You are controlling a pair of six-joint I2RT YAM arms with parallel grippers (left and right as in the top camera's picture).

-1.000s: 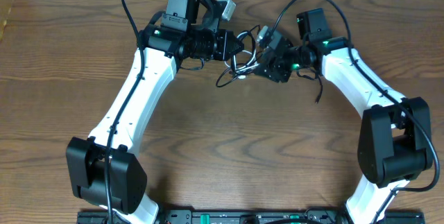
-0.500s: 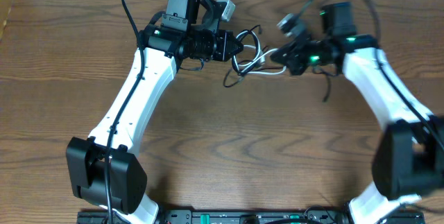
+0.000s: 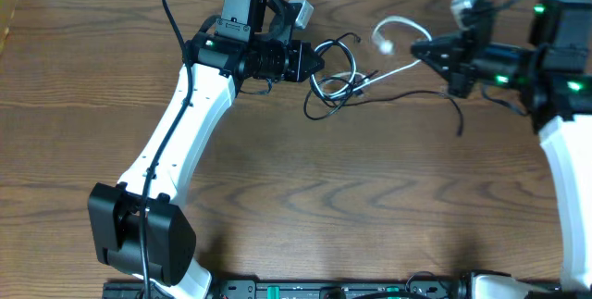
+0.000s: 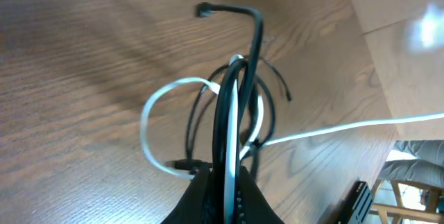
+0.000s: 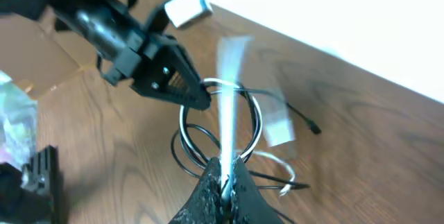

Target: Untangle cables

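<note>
My left gripper (image 3: 322, 61) is shut on the tangled bundle, with the black cable (image 3: 326, 91) looped below and to the right of it. In the left wrist view the jaws (image 4: 225, 182) pinch a black strand (image 4: 223, 113) and a white strand (image 4: 147, 123) side by side. My right gripper (image 3: 418, 51) is shut on the white cable (image 3: 388, 69), which runs taut from the bundle to it, a free loop curling above. In the right wrist view the jaws (image 5: 223, 175) grip the white cable (image 5: 229, 92), with black loops (image 5: 191, 144) beyond.
The right arm's own thick black wire (image 3: 458, 114) hangs over the table right of the bundle. A cardboard box (image 4: 399, 44) stands past the table's edge. The arm bases and a black rail (image 3: 324, 290) line the front edge.
My right gripper has moved right and away from the left one, drawing the white cable out of the bundle into a taut line. The left gripper has stayed put, holding the bundle.
</note>
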